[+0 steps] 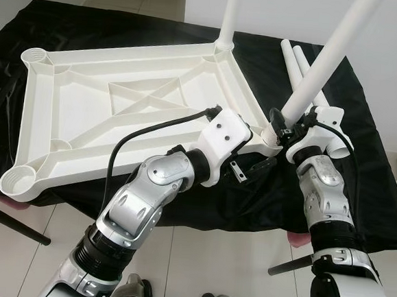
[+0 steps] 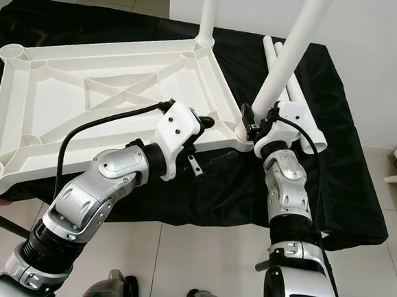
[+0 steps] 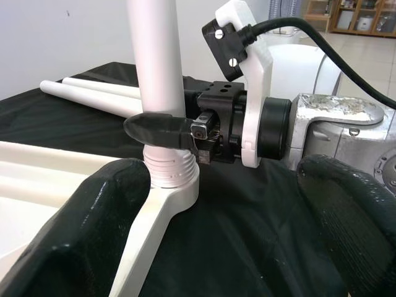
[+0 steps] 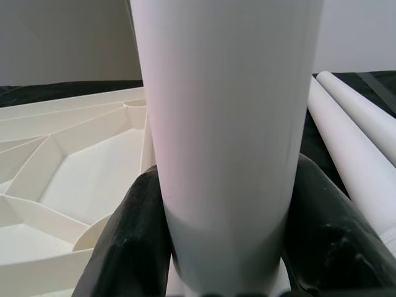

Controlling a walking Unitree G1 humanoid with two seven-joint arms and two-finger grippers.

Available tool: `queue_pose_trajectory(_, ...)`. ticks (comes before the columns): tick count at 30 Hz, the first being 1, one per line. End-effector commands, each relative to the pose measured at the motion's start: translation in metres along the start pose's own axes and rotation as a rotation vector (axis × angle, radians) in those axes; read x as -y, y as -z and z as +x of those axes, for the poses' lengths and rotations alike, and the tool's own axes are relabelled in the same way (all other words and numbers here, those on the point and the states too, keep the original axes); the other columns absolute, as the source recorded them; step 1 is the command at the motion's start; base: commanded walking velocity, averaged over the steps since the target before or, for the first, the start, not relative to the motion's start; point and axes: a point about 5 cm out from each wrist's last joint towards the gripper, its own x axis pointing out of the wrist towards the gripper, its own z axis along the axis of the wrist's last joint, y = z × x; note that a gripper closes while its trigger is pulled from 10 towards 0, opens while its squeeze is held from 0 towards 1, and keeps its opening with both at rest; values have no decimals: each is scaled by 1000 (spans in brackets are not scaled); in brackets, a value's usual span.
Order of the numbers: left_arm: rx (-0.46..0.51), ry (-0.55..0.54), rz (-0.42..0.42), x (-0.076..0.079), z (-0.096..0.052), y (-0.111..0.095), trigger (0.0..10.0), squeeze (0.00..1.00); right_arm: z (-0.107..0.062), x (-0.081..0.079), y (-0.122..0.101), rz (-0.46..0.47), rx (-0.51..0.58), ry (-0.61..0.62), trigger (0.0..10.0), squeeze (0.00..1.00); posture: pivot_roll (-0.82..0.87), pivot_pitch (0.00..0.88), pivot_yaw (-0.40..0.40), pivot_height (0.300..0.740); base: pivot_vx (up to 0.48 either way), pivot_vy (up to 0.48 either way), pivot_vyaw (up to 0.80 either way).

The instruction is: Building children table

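The white table top [image 1: 126,108] lies upside down on a black cloth [image 1: 362,168], with its ribs facing up. One leg [image 1: 229,17] already stands in the corner socket at about 12 o'clock in the left eye view, so that step looks done. A second leg [image 1: 325,62] sits with its foot in the near right corner socket [image 3: 170,185], at about 3 o'clock, and it stands nearly upright but does not look screwed in fully yet. Two more legs [image 1: 295,60] lie on the cloth at about 1 o'clock, and the two round sockets at 9 o'clock [image 1: 37,57] and 7 o'clock [image 1: 17,175] are empty. So the job looks about half done. The right gripper [image 1: 286,131] pinches the second leg low down, just above the socket, with one black finger on each side. The left gripper [image 1: 255,165] is spread wide and holds nothing; it waits beside the same corner, with the table edge close to one finger.
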Motion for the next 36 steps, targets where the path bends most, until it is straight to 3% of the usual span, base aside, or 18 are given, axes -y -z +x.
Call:
queue_pose_trajectory(1,13,5,4,1,-1,-4,10000,0,-17,-5,45,26,-196,22,10000,0,36,131,-1,740,0,0,0)
queue_pose_trajectory(8,15,6,5,2,0,-5,10000,0,-15,-17,42,43,-164,75,10000,0,36,128,-1,740,0,0,0)
queue_pose_trajectory(13,16,7,4,2,0,-5,10000,0,-14,-18,42,51,-168,86,10000,0,36,128,-1,740,0,0,0)
queue_pose_trajectory(36,19,6,4,2,0,-5,10000,0,-17,-22,34,29,-102,369,10000,0,39,127,-5,740,0,0,0)
